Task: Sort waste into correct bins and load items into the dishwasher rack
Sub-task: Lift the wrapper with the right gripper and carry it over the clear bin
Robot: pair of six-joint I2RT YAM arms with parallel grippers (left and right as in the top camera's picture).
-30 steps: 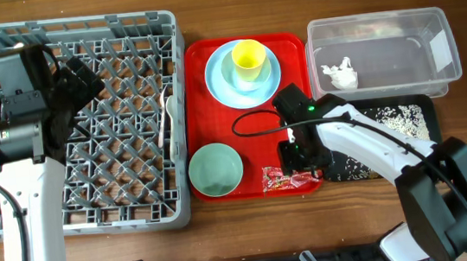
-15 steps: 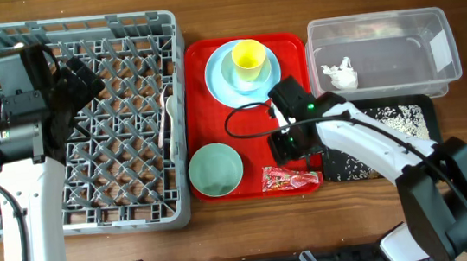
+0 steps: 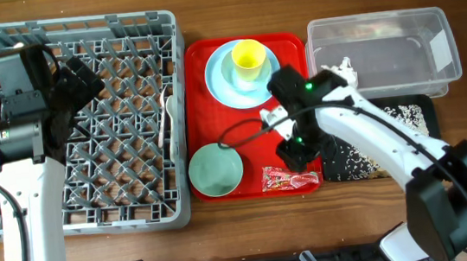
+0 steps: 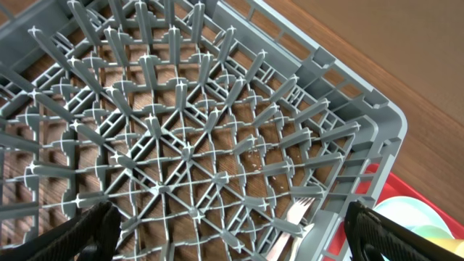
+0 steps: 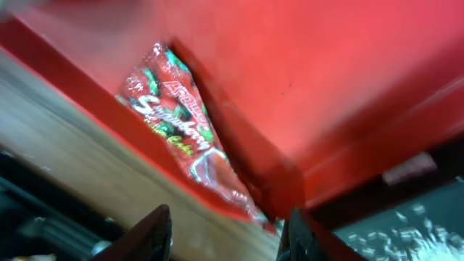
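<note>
wrapper (image 3: 289,178) | long axis left-right (along red tray (image 3: 204,130) front) | right claw (image 3: 298,153) — spread

Lab-style wooden tabletop (image 3: 229,1), robot arms (image 3: 373,133)

I find the wrapper (image 3: 289,178) tucked into the red tray's (image 3: 200,117) front right corner — the raised rim walls its near side, and the black tray (image 3: 406,117) lies just past the right rim. Left of the wrapper the floor is bare up to the green bowl (image 3: 215,169). The plate (image 3: 221,78) and cup (image 3: 248,56) fill the back. My right gripper (image 3: 298,151) hangs spread over that corner, its cable (image 3: 233,127) looping across the bare floor.
</note>
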